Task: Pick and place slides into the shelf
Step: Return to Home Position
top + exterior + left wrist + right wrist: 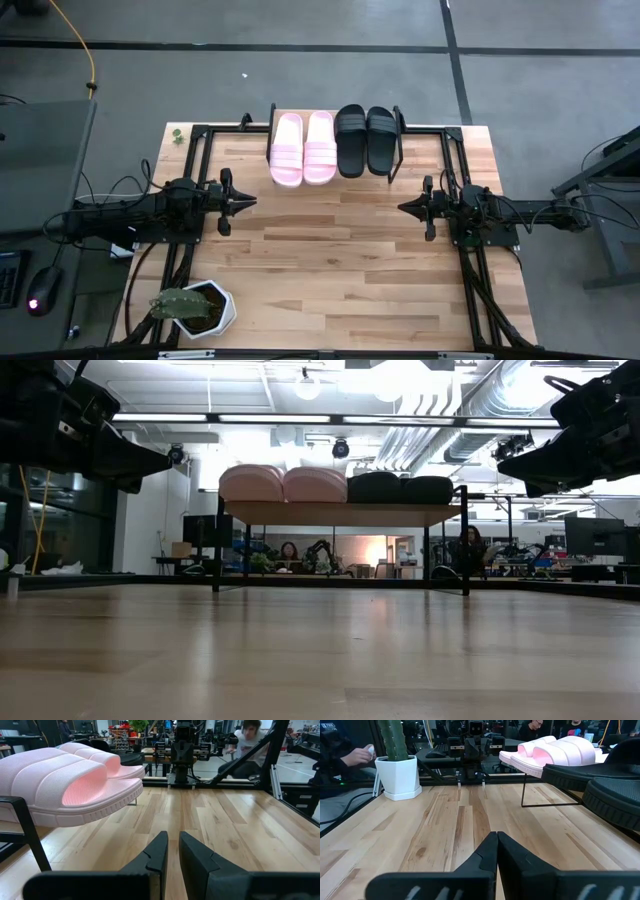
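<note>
Slides aside for a moment, we start at the near edge of the table point(330, 275), where a potted cactus point(200, 308) stands at the left corner, well apart from everything else.

Mid-table, we see both arms stretched inward and facing each other across bare wood. The left gripper point(248, 203) hangs above the boards on its own side, its jaws parted by only a narrow slit and holding nothing. The right gripper point(402, 208) mirrors it on the other side, its jaws pressed together, also empty. Neither is near the footwear.

At the far edge stands the shelf point(340, 514), and all four slides lie on its top board in one row. The two pink slides point(303, 148) are side by side on the left, the two black slides point(366, 140) side by side on the right, and the pairs sit just beside each other.

We judge the placing done, with the return to rest in hand. What the next move calls for is little: we would settle each arm into its parked pose, keeping well clear of the shelf legs so the row is not nudged.
</note>
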